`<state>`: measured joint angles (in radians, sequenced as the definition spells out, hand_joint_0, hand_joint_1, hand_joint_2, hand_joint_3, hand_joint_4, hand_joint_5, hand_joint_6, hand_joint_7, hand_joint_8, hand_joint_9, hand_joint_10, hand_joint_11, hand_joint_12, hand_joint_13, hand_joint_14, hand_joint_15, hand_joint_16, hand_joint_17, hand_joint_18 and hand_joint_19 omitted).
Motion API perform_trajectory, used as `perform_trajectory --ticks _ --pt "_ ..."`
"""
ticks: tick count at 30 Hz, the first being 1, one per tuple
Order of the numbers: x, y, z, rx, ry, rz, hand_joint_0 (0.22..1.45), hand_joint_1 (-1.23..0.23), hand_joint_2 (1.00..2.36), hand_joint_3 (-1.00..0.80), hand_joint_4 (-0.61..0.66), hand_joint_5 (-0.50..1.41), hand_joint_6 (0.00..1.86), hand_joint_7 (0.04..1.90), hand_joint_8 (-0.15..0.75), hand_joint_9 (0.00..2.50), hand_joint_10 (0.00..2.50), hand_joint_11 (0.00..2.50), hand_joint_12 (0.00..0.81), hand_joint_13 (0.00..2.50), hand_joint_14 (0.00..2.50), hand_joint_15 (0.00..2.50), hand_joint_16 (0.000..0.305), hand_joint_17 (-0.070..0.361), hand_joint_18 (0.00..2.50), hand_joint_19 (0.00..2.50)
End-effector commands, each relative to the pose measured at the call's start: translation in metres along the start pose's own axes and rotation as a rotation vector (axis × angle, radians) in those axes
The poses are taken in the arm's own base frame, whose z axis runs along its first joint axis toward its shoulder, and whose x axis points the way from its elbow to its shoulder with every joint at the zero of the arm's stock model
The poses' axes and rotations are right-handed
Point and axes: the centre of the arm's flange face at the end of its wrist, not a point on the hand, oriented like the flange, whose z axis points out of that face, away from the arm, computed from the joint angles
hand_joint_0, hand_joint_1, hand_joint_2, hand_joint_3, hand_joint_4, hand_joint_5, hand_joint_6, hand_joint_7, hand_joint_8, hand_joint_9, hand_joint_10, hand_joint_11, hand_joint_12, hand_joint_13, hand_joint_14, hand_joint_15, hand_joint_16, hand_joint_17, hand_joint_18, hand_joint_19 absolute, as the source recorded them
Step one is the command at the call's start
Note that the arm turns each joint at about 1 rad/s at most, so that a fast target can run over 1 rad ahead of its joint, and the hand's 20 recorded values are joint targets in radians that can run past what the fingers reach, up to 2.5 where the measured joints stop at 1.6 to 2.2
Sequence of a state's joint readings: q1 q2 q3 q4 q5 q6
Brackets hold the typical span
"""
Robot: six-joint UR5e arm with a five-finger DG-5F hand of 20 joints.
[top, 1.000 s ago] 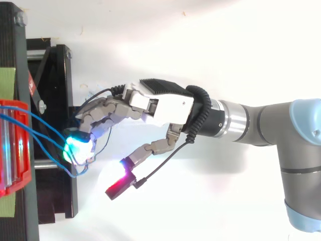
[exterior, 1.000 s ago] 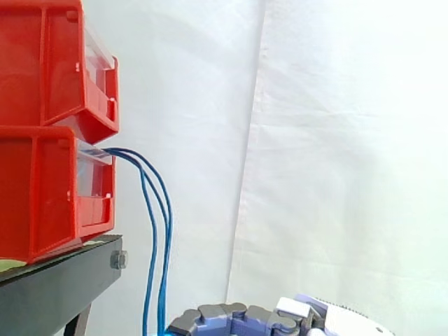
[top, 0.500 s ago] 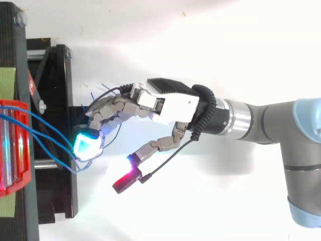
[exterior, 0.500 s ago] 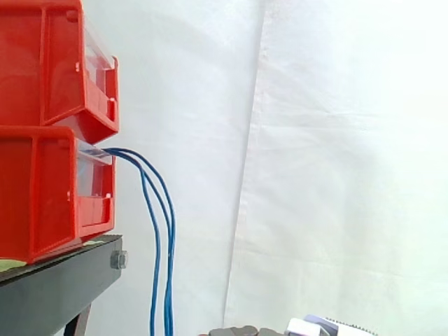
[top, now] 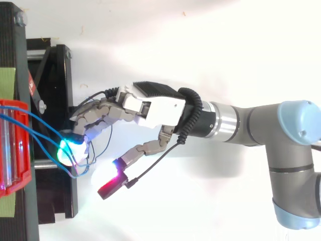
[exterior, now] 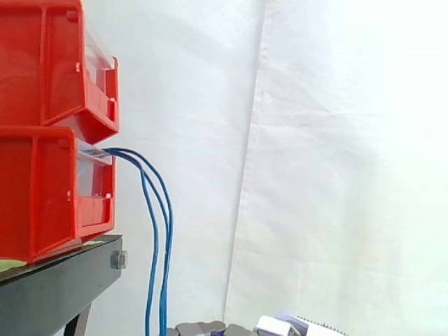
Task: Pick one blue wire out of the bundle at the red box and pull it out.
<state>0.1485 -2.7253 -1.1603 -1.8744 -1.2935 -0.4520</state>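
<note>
Two red bins are stacked at the left; blue wires (exterior: 155, 231) leave the front of the lower red box (exterior: 42, 196) and hang down past the stand. From above, the blue wires (top: 37, 138) run from the red box (top: 12, 150) to the hand (top: 150, 108). Its curled fingers close on a wire at the cyan-green glowing fingertips (top: 67, 149), just off the stand's edge. One finger with a red pad (top: 113, 186) sticks out apart from the rest. In the side view the top of the hand (exterior: 280, 326) shows at the bottom edge.
The black stand (exterior: 63, 280) carries the bins; its frame (top: 55, 75) lies right beside the fingers. The upper red bin (exterior: 56, 63) overhangs the lower one. A white curtain hangs behind, with open floor to the right of the stand.
The hand drew back to the right half a second ago, then moved left toward the stand again. The hanging wires swung right and back with it.
</note>
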Motion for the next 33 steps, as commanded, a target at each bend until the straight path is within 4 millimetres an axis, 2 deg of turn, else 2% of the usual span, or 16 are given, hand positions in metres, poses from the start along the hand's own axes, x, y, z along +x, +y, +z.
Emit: perform_trajectory --ticks 1,7,18,33 --pt "0.000 -0.003 0.001 0.001 0.001 0.002 0.59 -0.87 1.00 -0.50 0.18 -0.21 0.82 0.75 0.307 0.89 0.01 0.79 0.418 0.79 0.02 0.51 0.059 0.132 0.55 0.29" --pt "0.007 -0.004 -0.003 0.004 0.004 0.004 0.61 -0.84 1.00 -0.50 0.17 -0.20 0.84 0.76 0.310 0.91 0.01 0.79 0.421 0.81 0.02 0.51 0.058 0.130 0.56 0.30" --pt "0.006 -0.005 -0.007 -0.015 -0.001 0.005 0.61 -0.76 1.01 -0.32 0.12 -0.21 0.88 0.79 0.306 0.94 0.01 0.78 0.413 0.82 0.02 0.53 0.057 0.128 0.57 0.34" --pt "-0.011 -0.008 -0.007 -0.050 -0.033 -0.003 0.61 -0.74 1.02 -0.20 0.07 -0.21 0.92 0.80 0.308 0.96 0.01 0.78 0.417 0.84 0.02 0.55 0.057 0.129 0.59 0.37"
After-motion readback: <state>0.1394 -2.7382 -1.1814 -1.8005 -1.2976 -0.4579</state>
